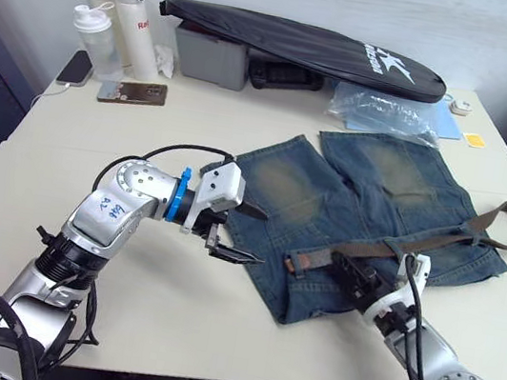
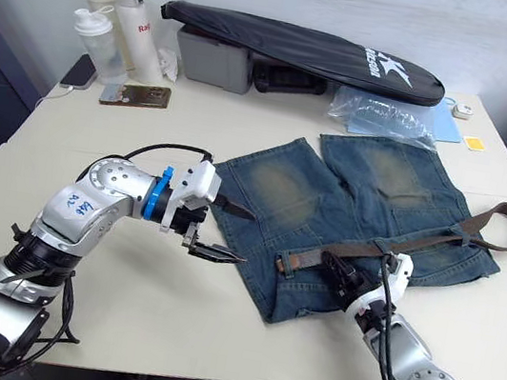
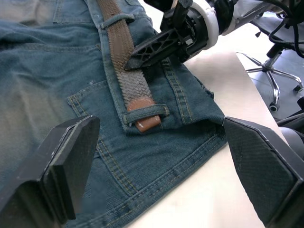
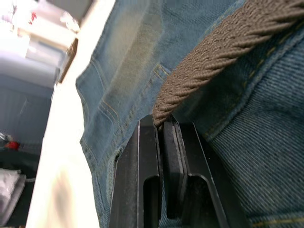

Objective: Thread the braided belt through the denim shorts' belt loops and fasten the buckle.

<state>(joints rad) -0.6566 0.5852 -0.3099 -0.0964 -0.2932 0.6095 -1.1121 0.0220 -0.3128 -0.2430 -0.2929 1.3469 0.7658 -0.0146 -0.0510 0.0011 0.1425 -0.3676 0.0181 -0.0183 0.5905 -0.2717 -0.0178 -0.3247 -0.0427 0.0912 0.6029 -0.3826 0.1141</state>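
The left gripper [image 1: 233, 230] hovers with its fingers spread wide, just off the 9 o'clock edge of the denim shorts [image 1: 365, 217], touching nothing. The shorts lie flat on the table [image 1: 196, 123], waistband toward the robot. The braided belt [image 1: 399, 244] runs along that waistband from its leather tip [image 3: 145, 122] at the left to a slack loop hanging past the shorts toward 3 o'clock. The right gripper [image 2: 348, 274] sits at about 5 o'clock on the shorts, fingers pressed together on the belt.

The step in hand looks like threading: the tip is only partly fed through a belt loop [image 3: 145, 114]. The next move probably calls for the left gripper to close on that tip while the right feeds slack.

The left wrist view shows the tip poking out under the loop, which the head views leave too small to read. The right wrist view shows the weave pinched between the right fingers [image 4: 147, 180]. The buckle cannot be made out.
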